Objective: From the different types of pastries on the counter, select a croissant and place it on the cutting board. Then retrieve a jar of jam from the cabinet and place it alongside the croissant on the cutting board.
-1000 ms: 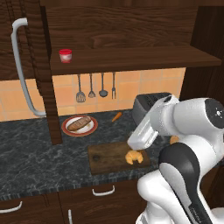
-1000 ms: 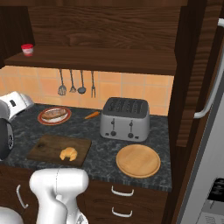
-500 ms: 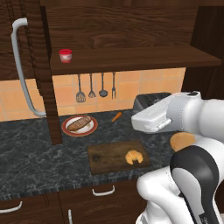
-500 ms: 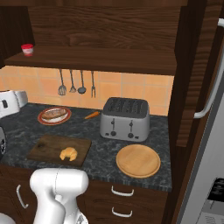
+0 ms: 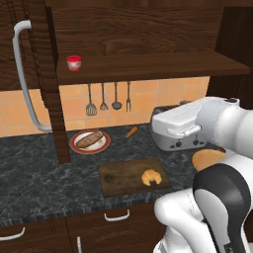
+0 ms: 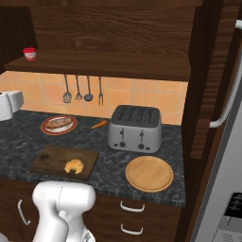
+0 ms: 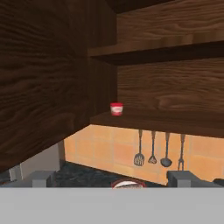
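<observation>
The small golden crescent-shaped croissant (image 5: 151, 177) lies on the dark brown rectangular wooden cutting board (image 5: 123, 174), near its right end, on the dark marbled stone bench (image 5: 29, 173). The small red-lidded jar of jam (image 5: 74, 63) stands on the wide shelf of the dark wood cabinet (image 5: 148, 64), near its left end, beside the door with the long curved grey handle (image 5: 24, 79).

Behind the board sit a round red-rimmed plate (image 5: 89, 142) bearing a long brown loaf-shaped roll (image 5: 89, 140), a thin orange stick (image 5: 131, 132), and a silver toaster (image 6: 135, 127). Four dark utensils (image 5: 104, 99) hang on the tiled wall under the shelf.

The right base view shows a round light-wood disc (image 6: 149, 173) in front of the toaster; in the left base view the white arm covers most of it. The hand view looks at the jar across open space, with the claw (image 7: 111, 178) spread wide and holding nothing.
</observation>
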